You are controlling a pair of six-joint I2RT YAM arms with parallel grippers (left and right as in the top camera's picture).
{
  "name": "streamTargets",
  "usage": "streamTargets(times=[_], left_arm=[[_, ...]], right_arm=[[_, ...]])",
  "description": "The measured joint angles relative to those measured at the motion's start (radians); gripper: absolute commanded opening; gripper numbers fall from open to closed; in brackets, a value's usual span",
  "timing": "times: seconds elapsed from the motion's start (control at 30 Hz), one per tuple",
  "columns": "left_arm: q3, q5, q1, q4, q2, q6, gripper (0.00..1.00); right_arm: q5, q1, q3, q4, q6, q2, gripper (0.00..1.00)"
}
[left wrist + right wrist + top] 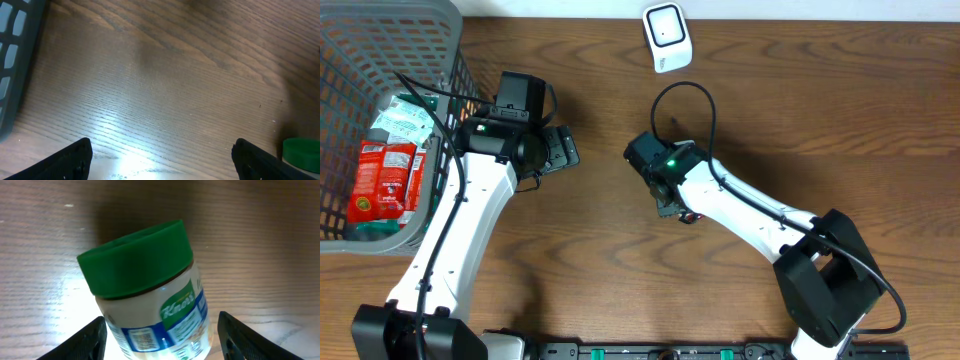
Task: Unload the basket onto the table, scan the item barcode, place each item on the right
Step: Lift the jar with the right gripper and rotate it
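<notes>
Right now my right arm [750, 215] reaches in from the near right corner to the middle of the tabletop [820, 120], with the right fingers [672, 198] open around the jar's body. My left arm [470, 220] stretches up beside the basket [380, 20], its left fingers [560, 150] spread wide and holding nothing. The jar is well short of the white scanner [665, 35]. Its long axis tilts away from the wrist camera, green lid [135, 260] leading and Knorr label facing the lens.

Dark wood-grain surface [800, 90] filling much of view. Pale strip [820, 8] running along far edge. Glare patch [125, 152] shining on grain.
</notes>
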Motion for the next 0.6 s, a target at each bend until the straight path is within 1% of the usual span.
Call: streamTargets(times=[0.27,0.43,0.6], left_arm=[[0.0,0.0,0.0,0.0,0.0,0.0,0.9],[0.0,0.0,0.0,0.0,0.0,0.0,0.9],[0.0,0.0,0.0,0.0,0.0,0.0,0.9]], right_arm=[[0.005,-0.026,0.0,0.023,-0.072,0.0,0.72],[0.003,-0.034,-0.005,0.036,-0.134,0.0,0.71],[-0.012,-0.063,-0.008,0.036,-0.161,0.0,0.71]])
